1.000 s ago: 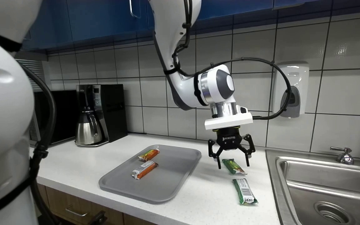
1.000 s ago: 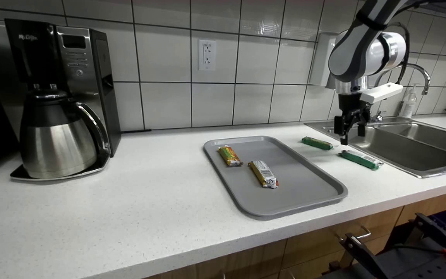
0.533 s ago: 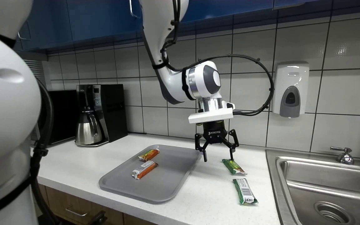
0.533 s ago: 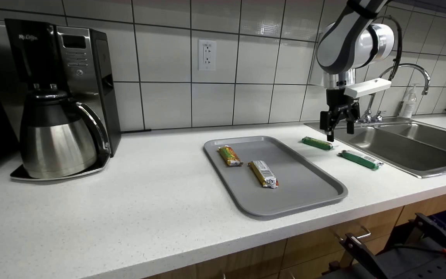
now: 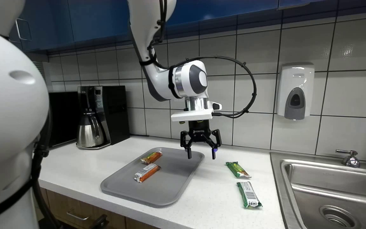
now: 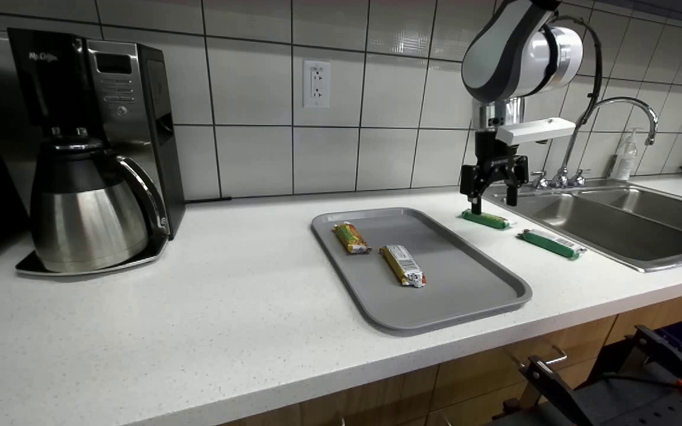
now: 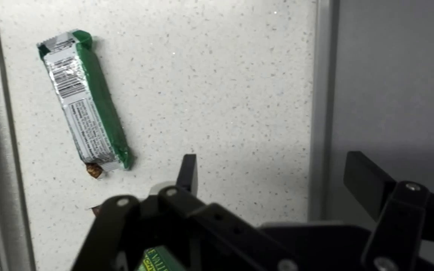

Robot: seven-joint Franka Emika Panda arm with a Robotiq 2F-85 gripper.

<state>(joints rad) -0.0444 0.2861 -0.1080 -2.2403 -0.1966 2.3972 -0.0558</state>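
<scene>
1. While the flat grey plastic tray (image 6: 453,284) lies on the white speckled countertop (image 6: 211,307), it holds two snack bars: an oblong orange-and-green wrapped bar (image 6: 351,238) and, just beside it, an oblong orange-wrapped bar (image 6: 403,265) with its white label up.
2. Between the tray and the stainless-steel sink (image 5: 332,178), an oblong green-wrapped bar (image 5: 238,170) rests printed face up, near but apart from an oblong green-and-white wrapped bar (image 5: 249,194) lying barcode up.
3. From above, the white jointed arm (image 5: 162,81) slants down over the countertop and bends at the wrist.
4. The black Robotiq gripper (image 5: 201,154) hangs pointing down, its fingers wide apart; in the wrist view the tray's edge runs between them.
</scene>
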